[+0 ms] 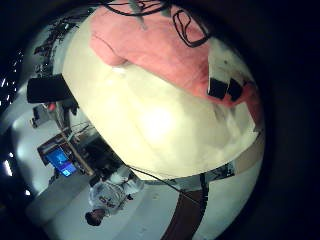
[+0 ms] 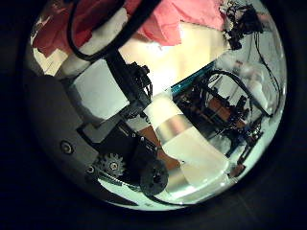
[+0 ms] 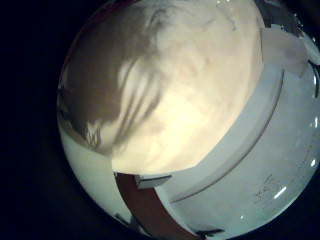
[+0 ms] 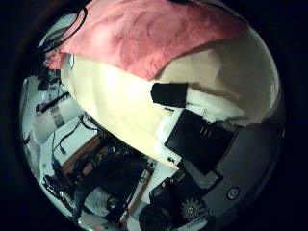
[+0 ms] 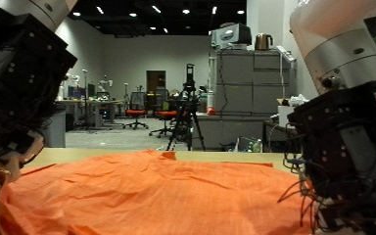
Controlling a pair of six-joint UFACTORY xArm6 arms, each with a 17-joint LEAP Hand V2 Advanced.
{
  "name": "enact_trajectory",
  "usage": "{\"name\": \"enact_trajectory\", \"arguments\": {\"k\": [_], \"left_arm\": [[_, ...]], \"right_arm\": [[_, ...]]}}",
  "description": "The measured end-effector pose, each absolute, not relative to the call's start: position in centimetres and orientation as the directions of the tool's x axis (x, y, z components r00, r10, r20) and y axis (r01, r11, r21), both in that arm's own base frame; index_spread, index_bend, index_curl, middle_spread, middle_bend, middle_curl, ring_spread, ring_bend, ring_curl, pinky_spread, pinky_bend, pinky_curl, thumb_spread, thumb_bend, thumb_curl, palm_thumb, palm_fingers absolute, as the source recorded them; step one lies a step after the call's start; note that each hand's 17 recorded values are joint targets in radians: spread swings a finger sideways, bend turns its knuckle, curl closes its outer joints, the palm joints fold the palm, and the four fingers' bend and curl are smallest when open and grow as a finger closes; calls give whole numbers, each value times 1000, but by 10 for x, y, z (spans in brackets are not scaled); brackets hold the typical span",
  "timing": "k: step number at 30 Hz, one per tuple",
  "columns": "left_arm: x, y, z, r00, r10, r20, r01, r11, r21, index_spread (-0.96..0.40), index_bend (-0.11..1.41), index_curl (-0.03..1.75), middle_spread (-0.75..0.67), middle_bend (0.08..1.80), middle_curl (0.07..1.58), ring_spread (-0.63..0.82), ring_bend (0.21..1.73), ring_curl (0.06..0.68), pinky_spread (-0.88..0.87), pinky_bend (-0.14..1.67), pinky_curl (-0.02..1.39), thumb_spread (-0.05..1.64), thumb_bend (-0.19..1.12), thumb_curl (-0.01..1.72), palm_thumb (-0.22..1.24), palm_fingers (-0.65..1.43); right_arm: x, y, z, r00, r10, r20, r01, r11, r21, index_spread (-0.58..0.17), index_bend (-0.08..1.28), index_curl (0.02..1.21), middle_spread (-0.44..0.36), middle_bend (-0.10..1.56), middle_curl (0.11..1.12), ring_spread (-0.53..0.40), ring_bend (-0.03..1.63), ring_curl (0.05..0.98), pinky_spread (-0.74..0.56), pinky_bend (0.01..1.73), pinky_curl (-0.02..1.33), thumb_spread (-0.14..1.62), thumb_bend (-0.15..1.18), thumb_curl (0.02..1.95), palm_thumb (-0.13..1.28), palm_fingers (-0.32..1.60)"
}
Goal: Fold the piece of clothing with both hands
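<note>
The orange cloth point(image 5: 149, 196) lies spread out flat on my counter point(image 5: 214, 157), and it covers only part of it. It looks soft, thin and light, so I think it will bend and slide easily. The best places to grab look like its corners and edges. My left hand point(image 5: 19, 88) hangs over one side edge of the cloth. My right hand point(image 5: 352, 157) hangs over the other side edge. My fingers point(image 4: 170, 93) on the right hand look loose and hold nothing. I cannot tell about my left fingers.
</note>
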State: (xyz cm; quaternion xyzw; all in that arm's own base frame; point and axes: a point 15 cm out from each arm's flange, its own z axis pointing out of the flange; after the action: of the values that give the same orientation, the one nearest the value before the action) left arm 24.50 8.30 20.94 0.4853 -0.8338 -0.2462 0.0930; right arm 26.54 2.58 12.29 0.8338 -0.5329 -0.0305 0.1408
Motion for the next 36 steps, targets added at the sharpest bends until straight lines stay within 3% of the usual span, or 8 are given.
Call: {"name": "enact_trajectory", "arguments": {"k": [1, 6, 11, 18, 23, 33, 36], "left_arm": [[245, 83, 212, -512, -856, -77, -759, 408, 507, -724, 210, 987, -514, 1080, 620, -560, 978, 485, -779, 796, 547, 1186, -15, 265, 606, 1123], [241, 84, 224, -518, -853, -60, -747, 417, 518, -733, 201, 998, -513, 1079, 620, -560, 977, 486, -784, 784, 547, 1186, -15, 266, 606, 1123], [233, 88, 233, -521, -852, -43, -733, 422, 534, -741, 196, 1007, -513, 1078, 619, -561, 975, 487, -787, 778, 549, 1186, -15, 267, 606, 1125], [223, 92, 257, -525, -851, 17, -691, 438, 575, -747, 193, 1014, -515, 1080, 619, -561, 973, 487, -791, 773, 552, 1193, -15, 265, 595, 1126], [220, 89, 272, -527, -848, 54, -675, 457, 579, -749, 190, 1016, -521, 1083, 617, -561, 973, 488, -791, 775, 557, 1195, -15, 265, 593, 1131], [223, 91, 300, -522, -844, 122, -633, 479, 608, -751, 189, 1017, -522, 1093, 615, -556, 978, 489, -783, 789, 567, 1213, -13, 265, 597, 1134], [228, 91, 300, -519, -844, 136, -629, 485, 608, -750, 189, 1017, -523, 1097, 614, -556, 979, 489, -781, 789, 568, 1220, -12, 263, 604, 1133]], "right_arm": [[268, 24, 128, 420, -902, 103, -888, -385, 253, -391, 577, 493, -233, 756, 689, -307, 967, 550, -447, 954, 556, 954, -24, 388, 862, 1383], [274, 20, 153, 402, -908, 117, -906, -376, 193, -359, 824, 626, -199, 965, 758, -273, 1080, 600, -388, 1077, 625, 1096, 31, 403, 951, 1332], [264, 17, 171, 400, -910, 111, -905, -373, 203, -324, 934, 709, -176, 1092, 789, -249, 1184, 646, -335, 1180, 681, 1181, 45, 431, 1009, 1229], [270, 18, 207, 368, -928, 60, -917, -352, 188, -300, 990, 771, -156, 1177, 796, -233, 1258, 680, -297, 1236, 726, 1245, 30, 454, 1036, 1158], [262, 30, 237, 370, -929, -12, -907, -364, 213, -291, 1001, 796, -147, 1210, 790, -229, 1278, 690, -279, 1251, 749, 1265, 17, 469, 1052, 1136], [255, 34, 300, 372, -928, -33, -899, -369, 236, -287, 1003, 832, -139, 1240, 775, -227, 1298, 700, -256, 1254, 785, 1280, -5, 497, 1081, 1113], [255, 43, 300, 371, -927, -62, -900, -375, 223, -292, 967, 834, -139, 1227, 767, -230, 1300, 699, -262, 1259, 790, 1284, -45, 481, 985, 1074]]}}
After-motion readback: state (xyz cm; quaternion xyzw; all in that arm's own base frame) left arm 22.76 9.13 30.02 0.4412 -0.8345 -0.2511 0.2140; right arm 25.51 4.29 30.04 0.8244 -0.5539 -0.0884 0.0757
